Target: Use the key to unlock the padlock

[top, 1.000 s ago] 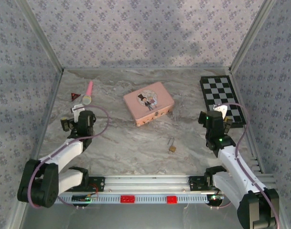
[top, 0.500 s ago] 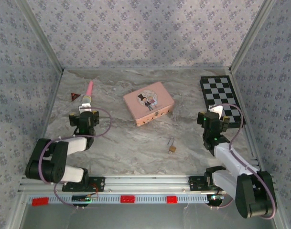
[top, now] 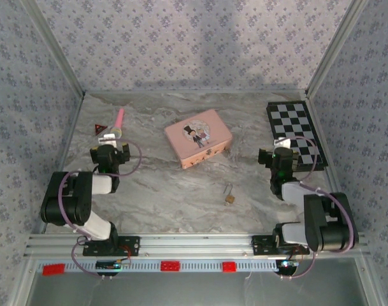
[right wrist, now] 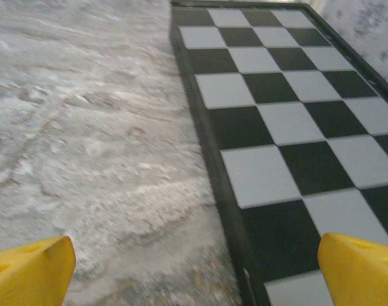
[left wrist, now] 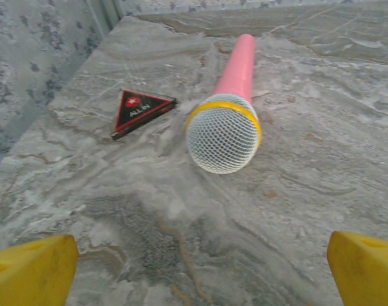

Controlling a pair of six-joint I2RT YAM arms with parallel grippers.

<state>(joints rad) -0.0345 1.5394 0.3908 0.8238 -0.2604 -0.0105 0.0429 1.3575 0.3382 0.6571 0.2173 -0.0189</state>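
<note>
Padlock: small brass-gold padlock with a thin silvery shackle (top: 229,194) lies on the grey marbled counter (top: 168,185), on the near side of the tin. It sits between the two arms, closer to the right one. Nothing touches it.

Left hand: the left hand (top: 109,150) (left wrist: 194,274) is low over the counter's left side, jaws spread wide and holding nothing. Its yellow fingertips (left wrist: 31,271) show at the bottom corners of the wrist view. Well apart from the padlock.

Right hand: the right hand (top: 281,156) (right wrist: 194,268) is low at the near left edge of the board, jaws wide and holding nothing. One yellow fingertip is over bare counter, the other over the board. Apart from the padlock.

Tin: pink rectangular tin box with a printed lid (top: 199,137), mid-counter, lid down.

Microphone: pink-handled toy microphone with a yellow band and silver mesh head (top: 118,124) (left wrist: 229,115) lies just ahead of the left hand, head towards it.

Triangle: small black triangular piece with a red edge (top: 98,129) (left wrist: 141,109) lies flat, just left of the microphone and not touching it.

Board: black-and-white chequered board with a black rim (top: 295,131) (right wrist: 289,115) lies flat at the far right.
</note>
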